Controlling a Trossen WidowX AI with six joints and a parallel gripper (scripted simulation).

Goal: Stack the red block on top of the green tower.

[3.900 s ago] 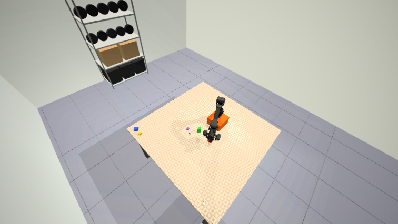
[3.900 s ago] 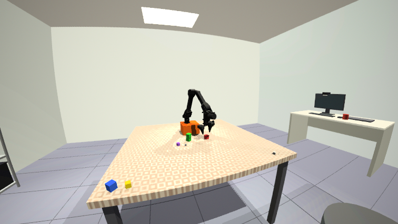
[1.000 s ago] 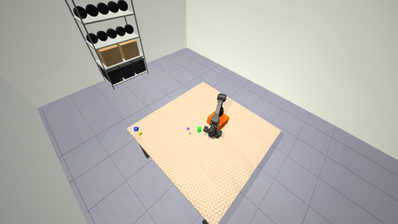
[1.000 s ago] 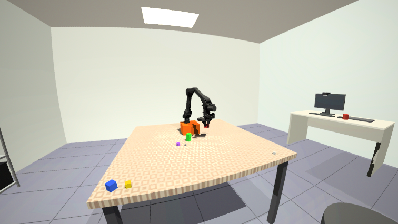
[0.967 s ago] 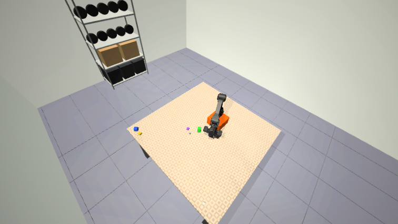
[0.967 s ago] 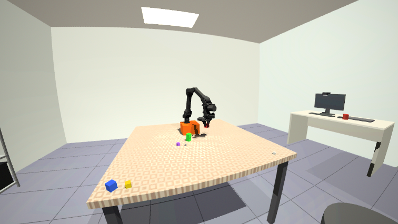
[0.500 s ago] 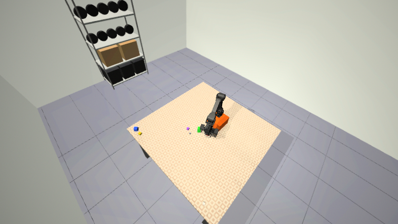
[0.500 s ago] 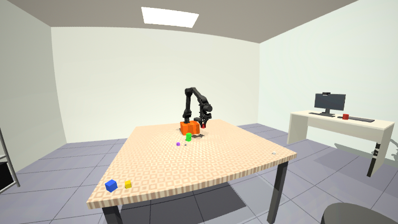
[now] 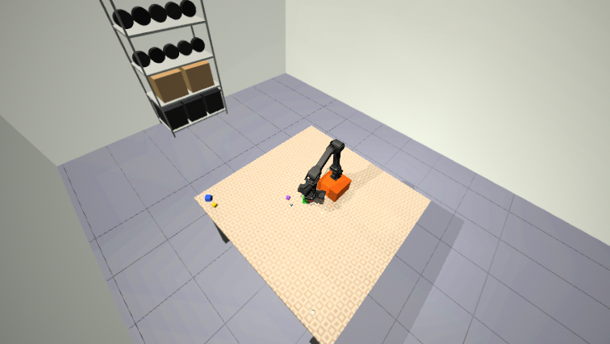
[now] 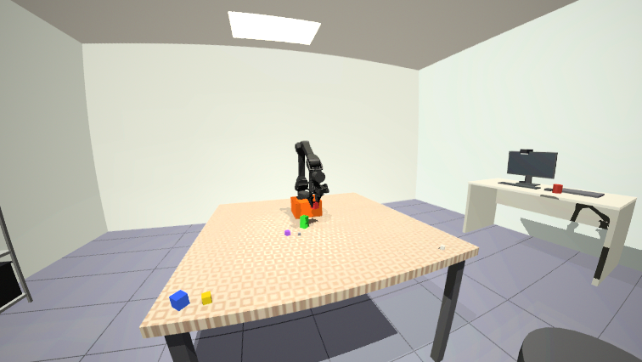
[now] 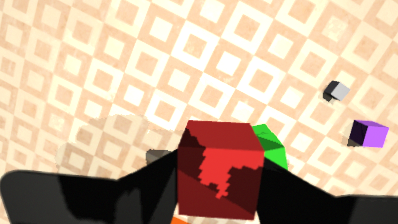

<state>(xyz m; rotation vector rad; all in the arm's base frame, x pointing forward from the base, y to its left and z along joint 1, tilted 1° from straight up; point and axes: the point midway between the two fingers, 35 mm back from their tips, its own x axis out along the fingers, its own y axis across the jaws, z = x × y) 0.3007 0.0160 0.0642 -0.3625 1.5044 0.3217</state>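
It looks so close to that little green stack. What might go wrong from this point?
1. The claw holds the red block near the green tower but, in the wrist view, not squarely over it; letting go now would likely drop it off the edge.
2. The tower looks narrow in the exterior view; a sideways nudge from the block or the claw's fingers might topple it.
3. The purple cube and grey cube lie nearby and might get knocked.
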